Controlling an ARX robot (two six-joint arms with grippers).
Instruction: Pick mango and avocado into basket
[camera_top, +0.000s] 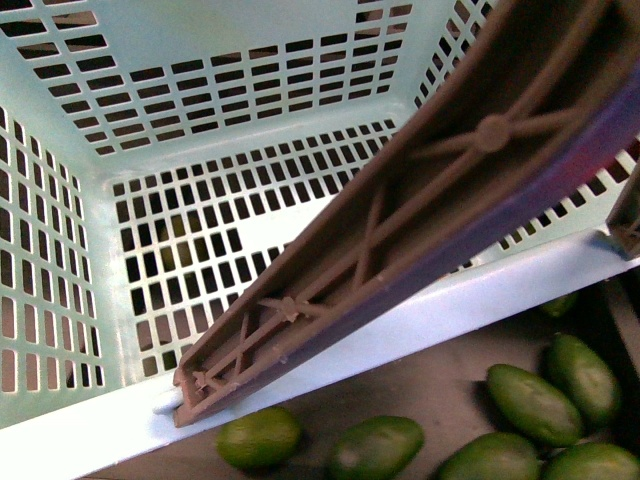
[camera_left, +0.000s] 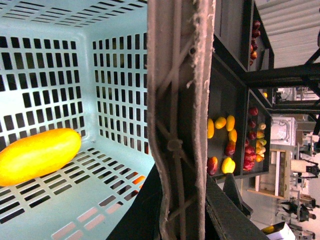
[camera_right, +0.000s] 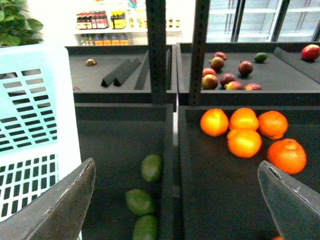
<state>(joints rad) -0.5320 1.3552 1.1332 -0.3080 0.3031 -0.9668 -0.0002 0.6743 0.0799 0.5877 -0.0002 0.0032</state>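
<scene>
I see the right gripper (camera_right: 176, 165) spread wide in its wrist view, its two grey fingers (camera_right: 60, 205) far apart with nothing between them. It hangs over the dark shelf trays (camera_right: 115, 145).

The left gripper (camera_left: 187, 215) is harder to read. Dark finger parts (camera_left: 235, 210) sit on either side of the brown ribbed plastic handle (camera_left: 177, 100), but I cannot tell whether they are clamped on it.

The light turquoise slotted plastic basket (camera_top: 60, 330) fills most of the front view, with that handle slanting across its opening. In the left wrist view, a long smooth yellow mango (camera_left: 37, 155) lies on its side on the basket's slotted floor, close to a wall.

Outside the basket's near rim, green fruit lie loose in a dark tray (camera_top: 450, 370). Among them, a darker, dull egg-shaped avocado (camera_top: 375, 447) sits just beside a brighter, rounder green one (camera_top: 260, 437). Longer green ones (camera_top: 535, 403) cluster further right.

In the right wrist view, five round oranges (camera_right: 245, 142) are bunched in the neighbouring tray, and reddish fruit (camera_right: 227, 79) sit on the shelf behind.
</scene>
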